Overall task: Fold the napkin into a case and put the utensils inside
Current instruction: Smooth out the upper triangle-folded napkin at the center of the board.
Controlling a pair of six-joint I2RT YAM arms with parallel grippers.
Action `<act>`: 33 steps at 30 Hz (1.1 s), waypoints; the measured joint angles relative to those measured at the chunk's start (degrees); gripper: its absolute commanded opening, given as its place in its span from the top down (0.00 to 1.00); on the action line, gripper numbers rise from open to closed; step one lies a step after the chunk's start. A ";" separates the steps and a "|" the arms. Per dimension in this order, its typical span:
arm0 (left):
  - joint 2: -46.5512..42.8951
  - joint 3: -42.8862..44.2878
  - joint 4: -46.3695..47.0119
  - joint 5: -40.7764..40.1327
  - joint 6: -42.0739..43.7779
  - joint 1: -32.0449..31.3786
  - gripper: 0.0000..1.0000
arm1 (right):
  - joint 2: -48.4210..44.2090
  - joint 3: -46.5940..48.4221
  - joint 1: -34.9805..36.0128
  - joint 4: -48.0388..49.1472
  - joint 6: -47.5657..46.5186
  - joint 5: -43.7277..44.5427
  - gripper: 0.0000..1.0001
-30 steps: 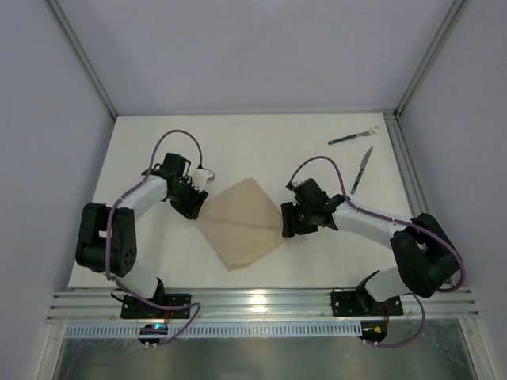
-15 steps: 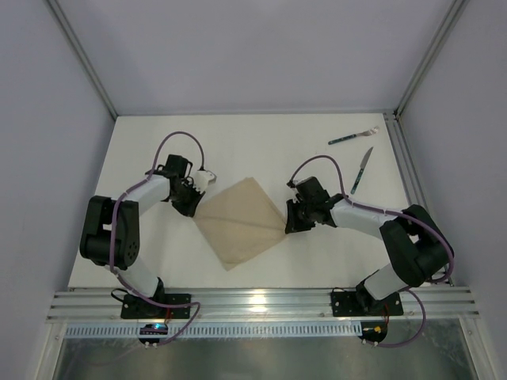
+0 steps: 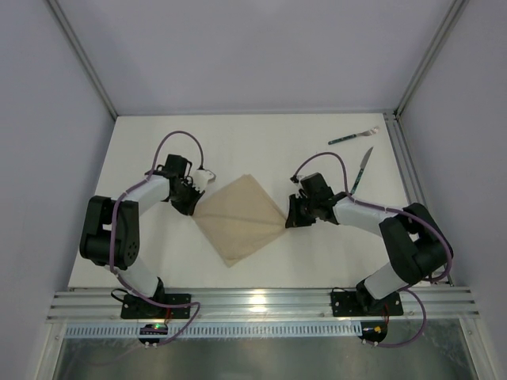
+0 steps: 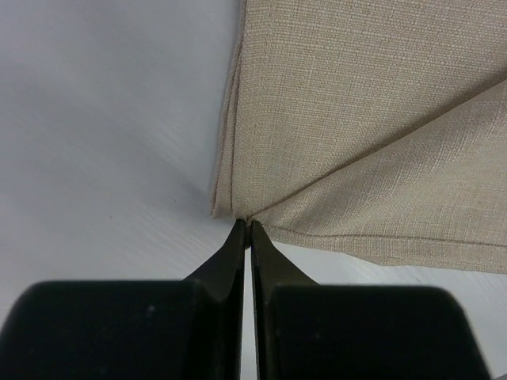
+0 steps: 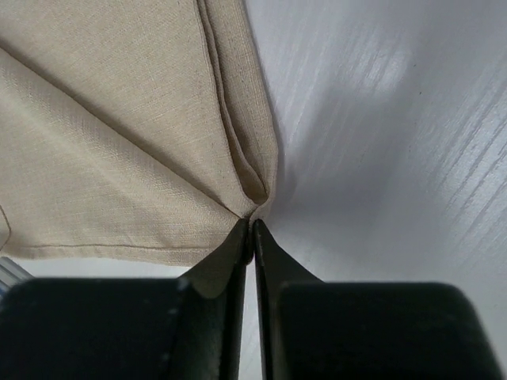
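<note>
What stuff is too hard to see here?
- Top view: tips of the left claw and right claw, hidden under their wrists.
- Top view: fork tines, too small to count.
- Wrist views: fork and knife out of frame; most of the napkin cut off by edges.

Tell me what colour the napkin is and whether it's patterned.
The napkin is plain beige-tan, unpatterned, with a fine weave; clearest in the left wrist view.

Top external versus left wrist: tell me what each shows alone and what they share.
Only top external: the fork and knife at far right, and the right gripper at the napkin's right corner. Only left wrist: the doubled cloth edges at the corner pinched by the left gripper. Both: napkin, left gripper, white table.
</note>
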 measured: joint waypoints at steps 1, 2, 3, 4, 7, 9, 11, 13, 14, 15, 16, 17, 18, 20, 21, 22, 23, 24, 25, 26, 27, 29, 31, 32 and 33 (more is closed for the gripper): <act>0.00 -0.04 0.15 -0.07 0.00 0.02 1.00 | 0.28 0.00 0.00 0.11 0.00 0.11 0.79; 0.02 -0.04 0.20 -0.15 0.02 0.00 1.00 | 0.57 0.00 -0.02 0.20 -0.09 0.33 0.73; 0.02 -0.04 0.22 -0.17 0.02 0.02 0.99 | 0.81 0.04 -0.09 0.04 -0.33 0.55 0.63; 0.02 -0.04 0.20 -0.17 0.04 0.02 0.98 | 0.83 0.17 -0.11 -0.28 -0.42 0.63 0.59; 0.00 -0.20 0.44 -0.09 0.13 0.04 0.94 | 0.15 2.23 -0.11 -2.45 -1.77 2.40 0.52; -0.24 -0.46 0.72 -0.04 0.11 0.11 0.92 | -1.79 3.13 0.09 -3.78 -2.25 3.82 0.52; -0.57 -0.81 1.01 -0.11 0.13 0.11 0.92 | -4.79 3.45 0.66 -4.68 -2.25 5.14 0.57; -0.68 -1.01 1.22 -0.11 0.13 0.11 0.91 | -8.74 3.48 3.23 -4.63 -1.99 7.13 0.73; -0.72 -1.05 1.27 -0.13 0.13 0.11 0.91 | -10.25 3.50 5.46 -4.24 -1.66 7.72 0.78; -0.72 -1.07 1.31 -0.15 0.13 0.11 0.91 | -11.19 3.56 8.11 -3.50 -1.27 7.87 0.82; -0.74 -1.09 1.33 -0.15 0.13 0.11 0.91 | -11.58 3.63 10.71 -2.54 -0.74 7.78 0.88; -0.76 -1.11 1.33 -0.17 0.13 0.11 0.91 | -11.56 3.76 13.77 -1.11 -0.15 7.26 0.91; -0.76 -1.11 1.36 -0.20 0.13 0.11 0.91 | -10.75 3.93 16.83 0.74 0.52 5.95 0.94; -0.76 -1.16 1.40 -0.20 0.13 0.11 0.90 | -7.69 5.09 21.29 3.78 1.86 2.84 0.96; -0.76 -1.16 1.44 -0.20 0.11 0.11 0.90 | -5.33 6.08 22.71 4.79 2.67 1.33 0.96; -0.83 -1.22 1.46 -0.22 0.13 0.11 0.90 | -3.15 7.19 23.54 5.66 3.02 0.24 0.96; -0.90 -1.29 1.53 -0.22 0.13 0.11 0.90 | -0.02 8.90 24.52 6.54 3.34 -0.79 0.96; -0.96 -1.36 1.55 -0.22 0.13 0.11 0.90 | 3.13 10.75 25.31 7.13 3.80 -1.90 0.96; -1.01 -1.42 1.62 -0.24 0.13 0.11 0.90 | 6.36 12.57 26.01 7.78 4.15 -3.19 0.96; -1.05 -1.46 1.66 -0.26 0.11 0.11 0.90 | 8.33 13.62 26.43 8.31 4.33 -3.85 0.96; -1.09 -1.51 1.73 -0.28 0.11 0.11 0.90 | 10.47 14.80 26.88 8.37 4.52 -4.76 0.96; -1.09 -1.53 1.81 -0.35 0.07 0.11 0.90 | 13.88 16.57 27.50 7.74 4.74 -6.47 0.96; -1.09 -1.53 1.84 -0.44 0.04 0.11 0.90 | 16.44 17.99 27.98 6.34 4.76 -7.80 0.96; -1.09 -1.53 1.84 -0.48 0.02 0.11 0.90 | 17.25 18.36 28.06 5.66 4.74 -8.20 0.96; -1.09 -1.53 1.86 -0.50 0.00 0.11 0.90 | 18.16 18.75 28.13 4.70 4.70 -8.70 0.96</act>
